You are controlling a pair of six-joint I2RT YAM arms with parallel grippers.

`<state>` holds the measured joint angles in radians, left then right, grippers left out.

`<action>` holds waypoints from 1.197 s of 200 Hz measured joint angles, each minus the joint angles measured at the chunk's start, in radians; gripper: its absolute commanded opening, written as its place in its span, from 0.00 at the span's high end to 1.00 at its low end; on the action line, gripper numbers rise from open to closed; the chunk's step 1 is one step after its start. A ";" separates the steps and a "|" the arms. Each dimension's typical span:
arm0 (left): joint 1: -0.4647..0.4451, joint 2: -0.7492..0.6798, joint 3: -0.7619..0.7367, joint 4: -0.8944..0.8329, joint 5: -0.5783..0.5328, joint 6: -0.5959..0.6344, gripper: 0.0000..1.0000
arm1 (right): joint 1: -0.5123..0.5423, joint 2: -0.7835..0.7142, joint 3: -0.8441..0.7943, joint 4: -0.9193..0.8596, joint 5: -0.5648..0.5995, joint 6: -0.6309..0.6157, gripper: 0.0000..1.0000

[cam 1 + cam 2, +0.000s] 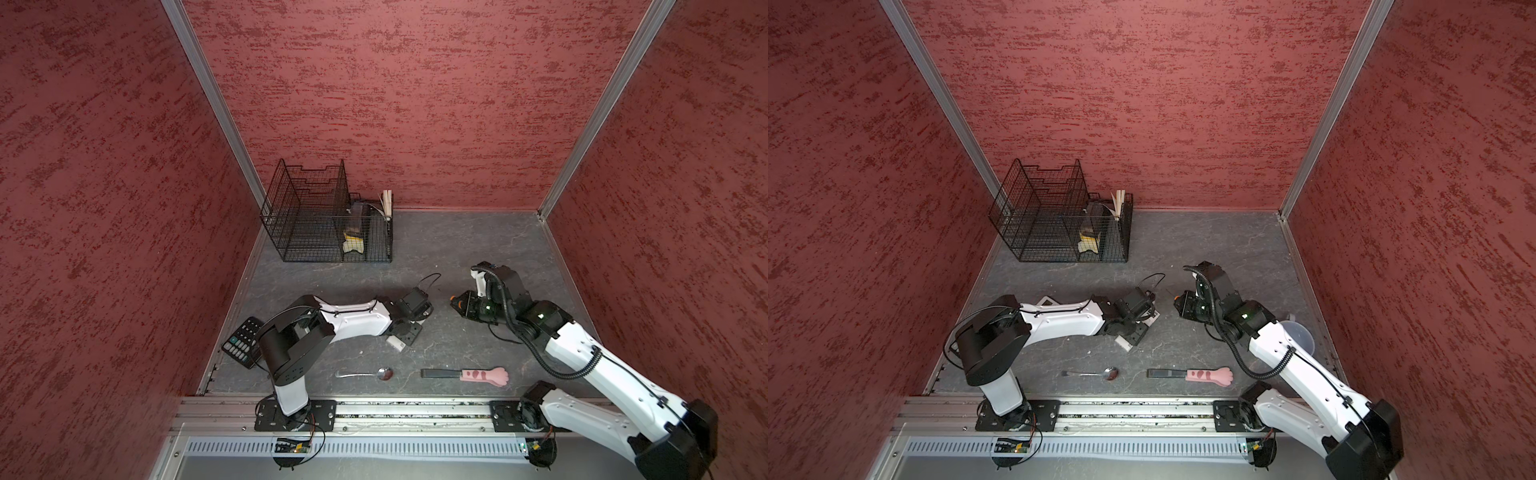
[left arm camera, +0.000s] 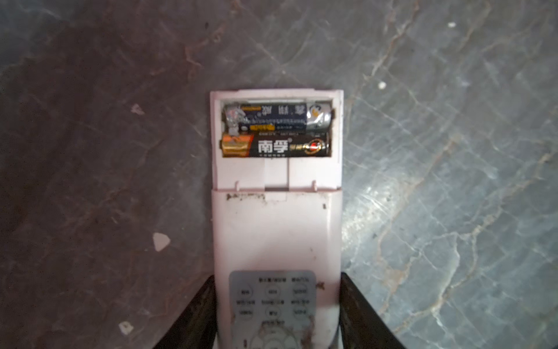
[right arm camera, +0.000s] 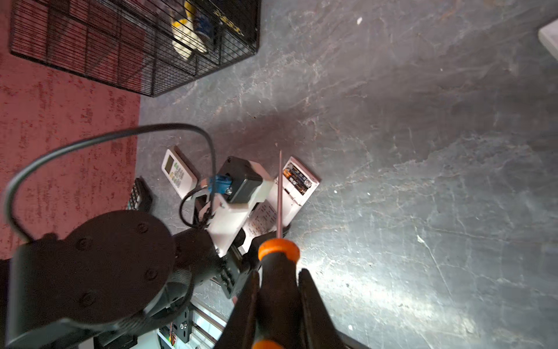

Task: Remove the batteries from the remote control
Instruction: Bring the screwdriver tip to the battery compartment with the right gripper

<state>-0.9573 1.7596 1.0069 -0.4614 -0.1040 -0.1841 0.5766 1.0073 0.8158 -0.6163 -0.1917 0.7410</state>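
The white remote control point(image 2: 276, 235) lies on the grey floor with its battery compartment uncovered. Two batteries sit side by side in it: a black one point(image 2: 274, 147) and a blue-and-silver one point(image 2: 276, 116). My left gripper point(image 2: 276, 290) is shut on the remote's button end, one finger point(image 2: 200, 308) on each long side. In a top view the remote point(image 1: 395, 343) peeks out below the left wrist. My right gripper point(image 3: 279, 279) is shut on the orange-and-black screwdriver point(image 3: 279, 263). Its thin shaft points over the open compartment point(image 3: 297, 178), with the tip just past the remote.
A black wire basket point(image 1: 324, 216) stands at the back left. A second white remote point(image 3: 178, 173) and a black keypad point(image 1: 243, 340) lie near the left arm. A spoon point(image 1: 368, 374) and a pink paw-handled tool point(image 1: 478, 376) lie near the front rail.
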 measured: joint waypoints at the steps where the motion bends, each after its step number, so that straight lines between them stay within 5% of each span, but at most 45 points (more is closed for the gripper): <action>1: 0.000 0.000 0.000 0.000 0.000 0.000 0.52 | 0.000 0.000 0.000 -0.001 0.000 0.000 1.00; 59: -0.001 -0.006 -0.014 0.021 0.013 -0.002 0.48 | -0.002 0.075 -0.075 -0.006 -0.076 0.040 1.00; 120: -0.001 -0.008 -0.026 0.055 0.014 -0.007 0.31 | -0.003 0.169 -0.084 0.060 -0.158 0.056 1.00; 239: -0.002 -0.038 -0.077 0.100 0.000 -0.008 0.40 | -0.003 0.208 -0.100 0.146 -0.189 0.085 1.00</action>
<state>-0.9588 1.7214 0.9295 -0.3618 -0.1043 -0.1921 0.5739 1.2148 0.7158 -0.4702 -0.3805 0.8261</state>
